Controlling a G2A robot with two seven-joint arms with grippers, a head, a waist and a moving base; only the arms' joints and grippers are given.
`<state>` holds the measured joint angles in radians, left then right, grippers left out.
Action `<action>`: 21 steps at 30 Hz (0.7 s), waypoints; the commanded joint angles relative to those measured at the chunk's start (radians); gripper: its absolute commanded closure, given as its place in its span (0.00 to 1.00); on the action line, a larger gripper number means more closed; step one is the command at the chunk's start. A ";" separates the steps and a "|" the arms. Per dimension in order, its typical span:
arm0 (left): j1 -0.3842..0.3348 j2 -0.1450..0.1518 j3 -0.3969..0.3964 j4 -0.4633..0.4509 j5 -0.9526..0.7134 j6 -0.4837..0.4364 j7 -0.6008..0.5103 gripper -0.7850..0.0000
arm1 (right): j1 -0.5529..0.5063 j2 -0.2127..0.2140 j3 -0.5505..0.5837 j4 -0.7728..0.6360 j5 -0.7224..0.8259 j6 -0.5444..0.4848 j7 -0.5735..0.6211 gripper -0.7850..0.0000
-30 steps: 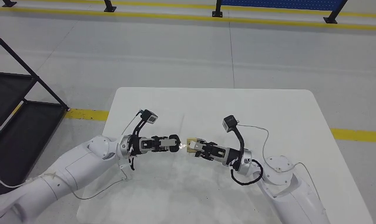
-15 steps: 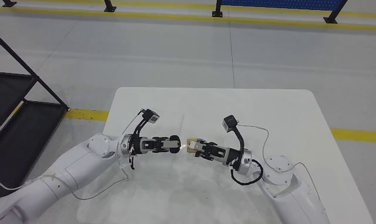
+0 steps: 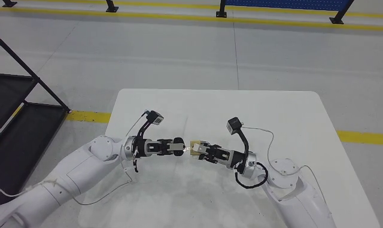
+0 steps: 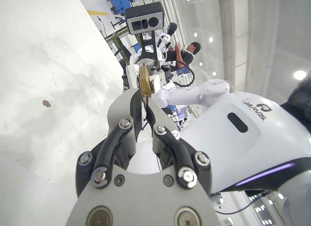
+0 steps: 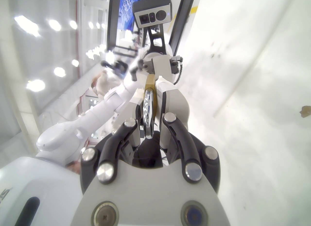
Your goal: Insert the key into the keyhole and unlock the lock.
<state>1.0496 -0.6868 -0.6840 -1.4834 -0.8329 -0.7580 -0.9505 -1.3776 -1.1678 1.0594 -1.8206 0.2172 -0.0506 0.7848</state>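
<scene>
top view: one lock point(image 3: 195, 147), one key point(image 3: 188, 148)

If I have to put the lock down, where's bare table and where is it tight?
Crowded: the middle, where the left claw with the key meets the right claw holding the lock. Bare: the far half of the table, from there to the far edge. The near patch, on the robot's side of the claws, is bare but hemmed in.

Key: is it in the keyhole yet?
Cannot tell. The left gripper holds the key against the end of the lock, held by the right gripper; the joint is hidden.
</scene>
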 commanded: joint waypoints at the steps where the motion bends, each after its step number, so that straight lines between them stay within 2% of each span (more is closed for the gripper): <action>1: 0.006 -0.001 -0.010 -0.005 0.004 0.005 0.000 0.96 | 0.000 0.000 0.000 0.000 0.000 0.000 0.000 1.00; 6: 0.024 -0.004 -0.039 -0.018 0.025 0.023 0.003 0.95 | 0.000 0.000 0.000 0.000 0.000 0.000 0.000 1.00; 10: 0.036 -0.007 -0.059 -0.029 0.045 0.037 0.007 1.00 | 0.000 0.000 0.000 0.000 0.000 0.000 0.000 1.00; 21: 0.059 -0.024 -0.095 -0.045 0.080 0.073 0.019 1.00 | 0.000 0.000 0.000 0.000 0.000 0.000 0.000 1.00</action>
<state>1.1072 -0.7088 -0.7760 -1.5279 -0.7524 -0.6880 -0.9306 -1.3776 -1.1678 1.0594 -1.8206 0.2172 -0.0506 0.7848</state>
